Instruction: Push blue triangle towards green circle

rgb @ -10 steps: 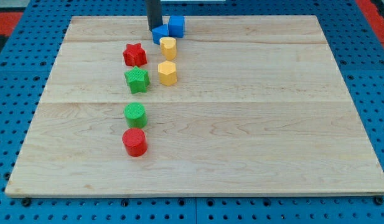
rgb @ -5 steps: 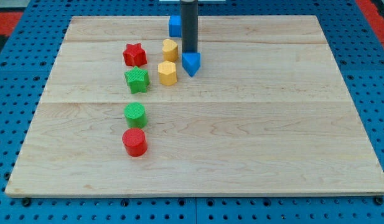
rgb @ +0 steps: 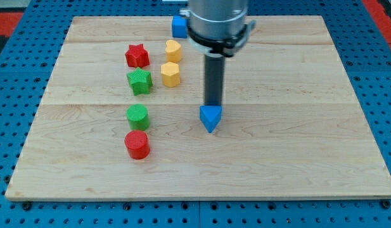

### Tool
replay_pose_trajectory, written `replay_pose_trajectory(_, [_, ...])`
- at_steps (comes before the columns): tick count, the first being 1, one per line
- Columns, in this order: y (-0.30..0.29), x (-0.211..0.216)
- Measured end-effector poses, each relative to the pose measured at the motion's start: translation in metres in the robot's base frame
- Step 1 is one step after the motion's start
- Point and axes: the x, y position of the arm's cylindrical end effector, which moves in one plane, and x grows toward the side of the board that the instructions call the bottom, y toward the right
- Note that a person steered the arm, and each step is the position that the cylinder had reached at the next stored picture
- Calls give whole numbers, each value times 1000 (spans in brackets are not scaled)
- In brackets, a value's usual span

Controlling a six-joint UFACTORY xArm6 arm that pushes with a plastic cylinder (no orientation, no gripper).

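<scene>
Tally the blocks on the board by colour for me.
Blue: 2, blue triangle and blue cube
Red: 2, red star and red cylinder
Green: 2, green star and green circle
Yellow: 2, upper yellow block and lower yellow block
Total: 8

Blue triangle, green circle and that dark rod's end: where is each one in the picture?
blue triangle (rgb: pixel 210 118): camera view, on its top face.
green circle (rgb: pixel 137 114): camera view, on its ridged top.
my tip (rgb: pixel 212 106): camera view, at the rod's very end, touching the triangle's far edge.
</scene>
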Motion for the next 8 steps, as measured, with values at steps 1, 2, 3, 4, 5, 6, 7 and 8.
replay_pose_trajectory(1, [38, 5])
replay_pose_trajectory(2, [26, 45])
replay_pose_trajectory(3, [15, 57])
replay_pose_trajectory(4, [11, 50])
replay_pose_trajectory(5, [-11, 49])
replay_pose_trajectory(6, [-49, 31])
replay_pose_trajectory(7, [-50, 15])
replay_pose_trajectory(8, [-25, 5])
